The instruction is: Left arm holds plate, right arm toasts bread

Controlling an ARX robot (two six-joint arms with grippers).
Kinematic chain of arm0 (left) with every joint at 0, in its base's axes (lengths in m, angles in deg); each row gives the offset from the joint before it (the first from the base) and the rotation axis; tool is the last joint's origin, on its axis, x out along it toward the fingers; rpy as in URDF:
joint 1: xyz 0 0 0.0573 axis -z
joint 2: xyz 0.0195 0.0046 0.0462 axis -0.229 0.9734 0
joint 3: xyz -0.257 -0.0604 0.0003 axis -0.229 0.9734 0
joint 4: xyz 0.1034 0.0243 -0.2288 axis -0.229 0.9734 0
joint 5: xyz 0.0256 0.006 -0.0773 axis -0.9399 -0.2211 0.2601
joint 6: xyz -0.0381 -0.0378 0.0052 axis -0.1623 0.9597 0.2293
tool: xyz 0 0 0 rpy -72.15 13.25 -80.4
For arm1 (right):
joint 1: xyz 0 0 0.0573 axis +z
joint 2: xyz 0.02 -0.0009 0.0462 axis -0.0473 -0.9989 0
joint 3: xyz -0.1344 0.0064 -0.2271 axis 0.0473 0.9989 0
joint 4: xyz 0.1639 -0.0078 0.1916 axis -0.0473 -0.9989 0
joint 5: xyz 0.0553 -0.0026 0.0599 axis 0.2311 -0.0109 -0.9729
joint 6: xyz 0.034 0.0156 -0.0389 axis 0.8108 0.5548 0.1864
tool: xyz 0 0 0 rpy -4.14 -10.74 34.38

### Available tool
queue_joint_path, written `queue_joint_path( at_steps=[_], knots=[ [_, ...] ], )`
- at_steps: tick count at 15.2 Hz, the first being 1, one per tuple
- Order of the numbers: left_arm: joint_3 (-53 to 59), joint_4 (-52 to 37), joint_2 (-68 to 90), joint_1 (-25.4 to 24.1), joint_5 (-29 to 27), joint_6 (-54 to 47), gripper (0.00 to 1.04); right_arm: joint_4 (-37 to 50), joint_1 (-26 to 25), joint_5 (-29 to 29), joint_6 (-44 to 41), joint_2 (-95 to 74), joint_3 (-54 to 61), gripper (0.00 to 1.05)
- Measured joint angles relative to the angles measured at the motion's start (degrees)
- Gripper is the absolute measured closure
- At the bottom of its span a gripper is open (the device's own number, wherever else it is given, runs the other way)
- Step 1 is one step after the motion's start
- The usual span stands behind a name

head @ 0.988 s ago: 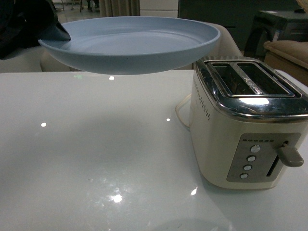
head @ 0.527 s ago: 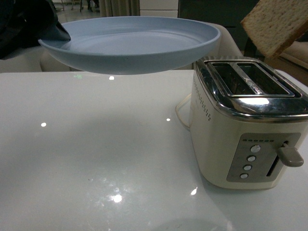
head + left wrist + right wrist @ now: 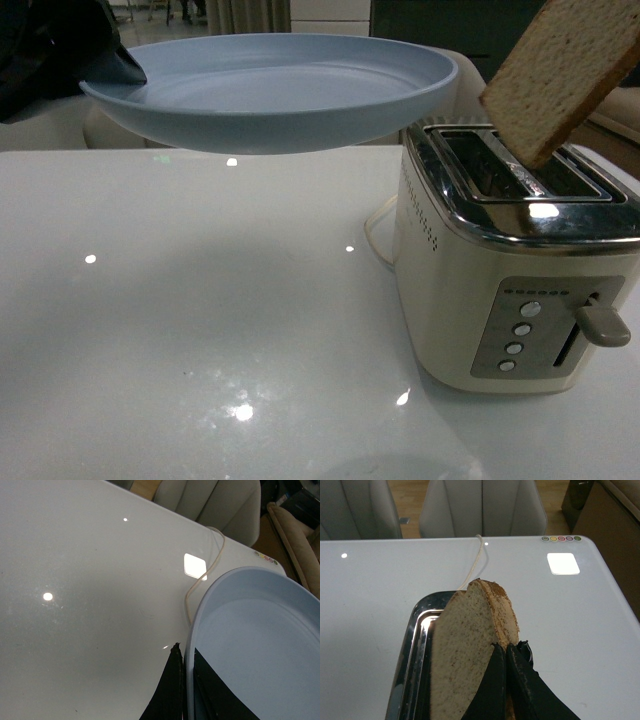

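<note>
The pale-blue plate [image 3: 270, 90] hangs level above the white table, left of the toaster [image 3: 515, 255]. My left gripper [image 3: 125, 68] is shut on the plate's left rim; in the left wrist view its black jaws [image 3: 184, 680] pinch the rim of the plate [image 3: 255, 645]. The slice of bread [image 3: 560, 75] hangs tilted over the toaster's slots, its lower corner just above the right slot. In the right wrist view my right gripper [image 3: 506, 652] is shut on the crust edge of the bread [image 3: 465, 655], above the chrome toaster top [image 3: 412, 650]. The right gripper itself is out of the front view.
The toaster's lever [image 3: 603, 325] is up on its front panel. Its cord [image 3: 375, 235] runs behind it across the white table [image 3: 200, 330]. Pale chairs [image 3: 480, 505] stand beyond the table's far edge, and dark furniture [image 3: 580, 50] is at the back right.
The bread came into the front view from the upper right and has moved down and left, until its corner is over the toaster slots. The plate and left gripper have not moved.
</note>
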Motion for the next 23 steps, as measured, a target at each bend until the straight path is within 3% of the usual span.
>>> queue_joint_path(
  at_steps=[10, 19, 20, 23],
  knots=[
    [0.0, 0.0, 0.0, 0.0, 0.0, 0.0, 1.02, 2.4, 2.7, 1.6, 0.6, -6.0, 1.0, 1.03],
    [0.0, 0.0, 0.0, 0.0, 0.0, 0.0, 1.02, -7.2, 4.5, -0.1, 5.7, -11.0, -3.6, 1.03],
    [0.0, 0.0, 0.0, 0.0, 0.0, 0.0, 1.02, -7.8, 4.4, -0.4, 6.4, -11.8, -3.8, 1.00],
    [0.0, 0.0, 0.0, 0.0, 0.0, 0.0, 1.02, -8.9, 4.4, -0.5, 6.9, -13.0, -3.9, 0.63]
  ],
)
